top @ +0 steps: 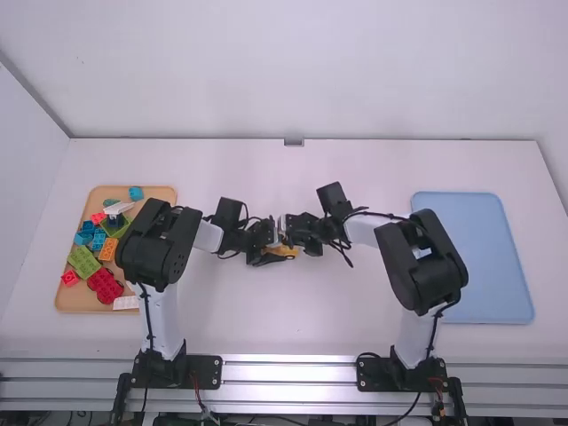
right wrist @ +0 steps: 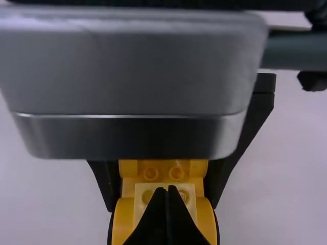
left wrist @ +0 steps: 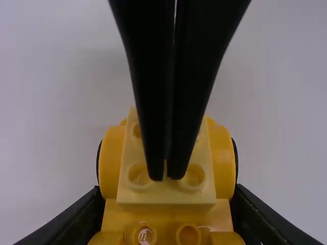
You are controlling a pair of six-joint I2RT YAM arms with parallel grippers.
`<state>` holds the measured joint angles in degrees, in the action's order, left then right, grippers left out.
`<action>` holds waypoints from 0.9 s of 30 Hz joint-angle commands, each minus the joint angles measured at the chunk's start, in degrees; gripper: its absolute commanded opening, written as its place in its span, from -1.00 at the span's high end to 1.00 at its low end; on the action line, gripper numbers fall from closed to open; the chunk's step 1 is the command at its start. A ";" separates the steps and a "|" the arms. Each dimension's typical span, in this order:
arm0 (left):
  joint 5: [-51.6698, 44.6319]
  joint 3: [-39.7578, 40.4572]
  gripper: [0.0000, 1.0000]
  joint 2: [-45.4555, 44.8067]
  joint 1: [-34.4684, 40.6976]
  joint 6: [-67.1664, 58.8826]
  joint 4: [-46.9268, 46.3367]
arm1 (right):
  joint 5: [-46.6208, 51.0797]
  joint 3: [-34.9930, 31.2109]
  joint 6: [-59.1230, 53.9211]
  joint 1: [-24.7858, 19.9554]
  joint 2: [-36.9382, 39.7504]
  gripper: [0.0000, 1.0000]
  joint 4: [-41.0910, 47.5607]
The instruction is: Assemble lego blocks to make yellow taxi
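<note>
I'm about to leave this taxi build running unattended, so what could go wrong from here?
The right gripper, fingers together, bears on top of the pale block: an off-centre push might tip it. The left gripper clasps the yellow base by its sides, so pressing could make it slip. With both grippers this close, they might also bump.

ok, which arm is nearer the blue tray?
Right. In the high view the right arm overlaps the edge of the blue tray; the left arm is well left, over the tan tray.
</note>
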<state>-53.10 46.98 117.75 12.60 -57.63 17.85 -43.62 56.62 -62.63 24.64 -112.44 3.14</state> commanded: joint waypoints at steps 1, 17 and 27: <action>0.22 -0.55 -0.20 1.07 0.15 0.15 -0.26 | 3.67 -1.31 -1.25 0.09 -3.13 1.00 1.75; 0.24 -0.55 -0.20 1.07 0.07 0.15 -0.15 | -2.10 -0.96 -3.61 -4.04 -8.55 1.00 1.55; 0.20 -0.55 -0.20 1.07 0.04 0.20 0.00 | -13.27 2.62 -6.40 -5.68 -5.88 1.00 2.25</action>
<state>-53.12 46.96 117.78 12.64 -57.65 17.85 -55.94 59.18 -67.72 20.34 -117.89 4.47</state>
